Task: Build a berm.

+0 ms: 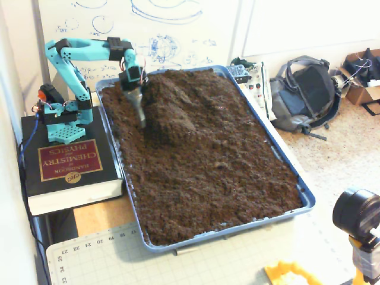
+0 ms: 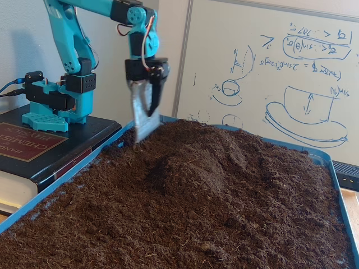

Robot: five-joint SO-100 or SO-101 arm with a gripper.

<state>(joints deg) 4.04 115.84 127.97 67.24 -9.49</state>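
**A:** How far along is the work?

**B:** Partway, I judge. A berm (image 1: 172, 107) stands at the far end of the blue tray (image 1: 285, 166), near the arm's base. In the low fixed view it (image 2: 196, 159) is a rounded hump, clearly higher than the soil around it. It is more a mound than a long ridge, so lengthening and smoothing look like what is left. The rest of the soil bed (image 1: 219, 178) lies flat and lumpy.

**A:** Where is the tool?

**B:** The gripper (image 2: 143, 120) hangs pointing straight down at the berm's side nearest the arm. It carries a flat, silvery, scoop-like blade, whose tip is just above the soil. The dark second finger sits close behind the blade with a narrow gap between. Nothing shows held there, and I cannot tell whether soil lies on the blade.

**A:** And the materials?

**B:** The soil is dark brown, loose and crumbly, with fine fibres. The berm's slopes are smoother than the bed. The arm (image 1: 89, 50) is turquoise plastic, bolted to a base standing on a thick black book (image 1: 68, 169). A whiteboard (image 2: 269, 67) with blue sketches stands behind.
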